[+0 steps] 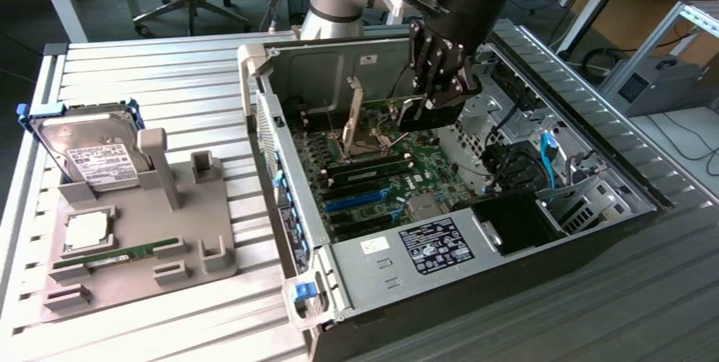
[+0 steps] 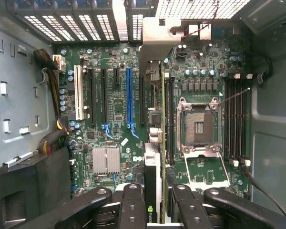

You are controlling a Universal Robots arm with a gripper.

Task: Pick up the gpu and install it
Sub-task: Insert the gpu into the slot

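My gripper (image 1: 439, 93) hangs inside the open computer case (image 1: 584, 118), above the motherboard (image 1: 382, 177). It is shut on the gpu (image 1: 425, 116), a thin black card that points down toward the board. In the wrist view the gpu (image 2: 152, 162) shows edge-on between my black fingers (image 2: 133, 205), and its grey metal bracket (image 2: 155, 43) reaches toward the case's rear slots. The card hangs, not yet lined up over a slot, between the blue slot (image 2: 128, 95) and the open CPU socket (image 2: 199, 126). Its edge is not in a slot.
On the slatted table at the exterior view's left, a grey fixture (image 1: 191, 236) carries a hard drive in a blue frame (image 1: 96, 156), a green RAM stick (image 1: 130, 254) and a square chip (image 1: 87, 229). Cables (image 1: 547, 156) and a drive bay (image 1: 517, 215) crowd the case's right side.
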